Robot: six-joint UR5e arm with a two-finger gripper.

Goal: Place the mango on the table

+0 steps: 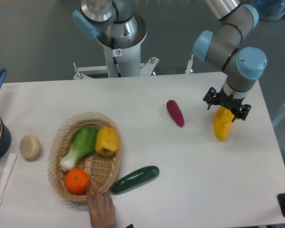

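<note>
While jaws have let go of one mango [222,126], one table [147,99], one basket [84,159]

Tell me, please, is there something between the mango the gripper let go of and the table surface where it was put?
Nothing visible does. The gripper has let go of the mango, over bare table. The nearest thing, the purple vegetable, lies well off to the side.

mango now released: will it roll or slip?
The mango looks smooth and rounded, so it may slip if gripped lightly. It is elongated and slightly curved, so it would likely rock or roll sideways rather than end over end. The pincer no longer holds it, so it may pivot on the table.
</note>
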